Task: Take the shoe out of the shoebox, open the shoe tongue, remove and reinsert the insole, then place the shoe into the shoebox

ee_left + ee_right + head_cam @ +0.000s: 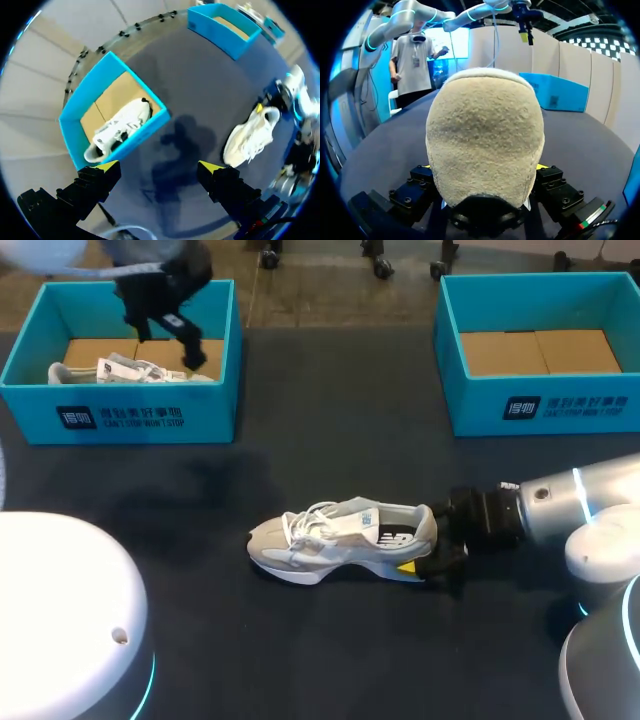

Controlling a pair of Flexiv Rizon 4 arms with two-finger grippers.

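Right arm (570,505) in from right side, low and level, pointing at heel of shoe (340,537). Right gripper (430,545) at heel, black fingers (552,187) pressed to heel from both sides, one yellow tip showing on heel's near side. Left arm (60,600) in from left, well clear of shoe. Left gripper (165,300) up high, far beyond shoe's toe end, facing down. Its fingers (95,182) spread wide, nothing between them.

Dark print marks the front walls of the left shoebox (212,412) and right shoebox (480,410), a dark logo the shoe (340,536).
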